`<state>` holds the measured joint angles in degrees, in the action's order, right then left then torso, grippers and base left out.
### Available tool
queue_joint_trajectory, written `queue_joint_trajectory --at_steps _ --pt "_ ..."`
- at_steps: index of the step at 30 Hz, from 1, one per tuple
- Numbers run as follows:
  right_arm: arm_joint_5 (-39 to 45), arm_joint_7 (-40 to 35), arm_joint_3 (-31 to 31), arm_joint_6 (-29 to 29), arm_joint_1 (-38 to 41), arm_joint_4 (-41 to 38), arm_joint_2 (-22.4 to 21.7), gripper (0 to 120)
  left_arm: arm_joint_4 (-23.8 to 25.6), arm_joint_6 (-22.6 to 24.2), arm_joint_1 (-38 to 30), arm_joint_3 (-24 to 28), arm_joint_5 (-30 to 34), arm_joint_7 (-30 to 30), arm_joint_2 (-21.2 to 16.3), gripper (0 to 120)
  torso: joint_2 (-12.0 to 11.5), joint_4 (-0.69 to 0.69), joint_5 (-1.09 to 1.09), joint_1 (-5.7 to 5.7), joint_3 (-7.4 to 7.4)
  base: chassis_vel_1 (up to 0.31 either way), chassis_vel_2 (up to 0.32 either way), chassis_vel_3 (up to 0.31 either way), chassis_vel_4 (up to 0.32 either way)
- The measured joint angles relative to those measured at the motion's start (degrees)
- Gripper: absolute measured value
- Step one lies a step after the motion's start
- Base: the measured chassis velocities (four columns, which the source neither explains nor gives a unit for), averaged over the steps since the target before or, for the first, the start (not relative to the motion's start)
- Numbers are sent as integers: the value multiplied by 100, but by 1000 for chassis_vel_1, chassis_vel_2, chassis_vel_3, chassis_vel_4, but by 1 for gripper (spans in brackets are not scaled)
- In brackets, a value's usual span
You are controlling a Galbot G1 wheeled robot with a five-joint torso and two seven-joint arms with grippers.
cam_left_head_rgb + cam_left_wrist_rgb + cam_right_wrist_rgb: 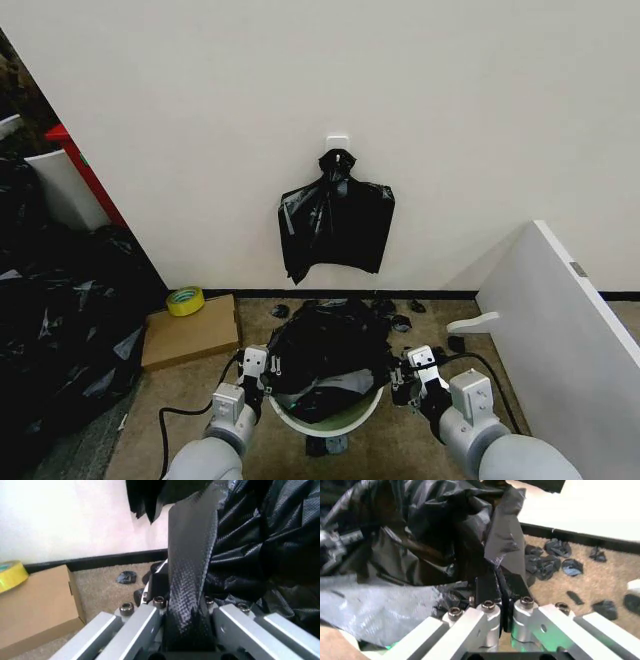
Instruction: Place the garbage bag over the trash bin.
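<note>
Both end effectors, left (254, 372) and right (413, 372), are clamped on the garbage bag (325, 350) bunched between them over the trash bin (330, 415); it's thin, slippery, floppy stuff, so grab the rim edges.

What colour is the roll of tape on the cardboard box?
Yellow roll of tape, clearest in the head view.

White wall (200, 120), tan carpet (190, 400), black baseboard (420, 294).
</note>
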<state>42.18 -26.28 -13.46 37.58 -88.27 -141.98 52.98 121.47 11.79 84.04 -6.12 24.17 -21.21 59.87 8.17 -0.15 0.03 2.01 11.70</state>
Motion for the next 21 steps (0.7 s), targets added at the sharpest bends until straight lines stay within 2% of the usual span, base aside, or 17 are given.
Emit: queue_joint_trajectory --at_steps 4,9,21 --pt "340 -177 -151 -95 -79 -19 99 0 2 -65 -36 -68 414 -66 37 1 0 0 0 0 0 0 0 0 0" --pt "90 -184 -311 -157 -155 142 55 0 116 -115 -93 -159 1053 -107 -21 1 0 -1 0 0 0 0 0 0 0" --pt "-297 52 -340 -352 29 604 -135 0 331 -115 132 -402 1325 54 -155 1 0 0 0 0 0 0 0 0 0"
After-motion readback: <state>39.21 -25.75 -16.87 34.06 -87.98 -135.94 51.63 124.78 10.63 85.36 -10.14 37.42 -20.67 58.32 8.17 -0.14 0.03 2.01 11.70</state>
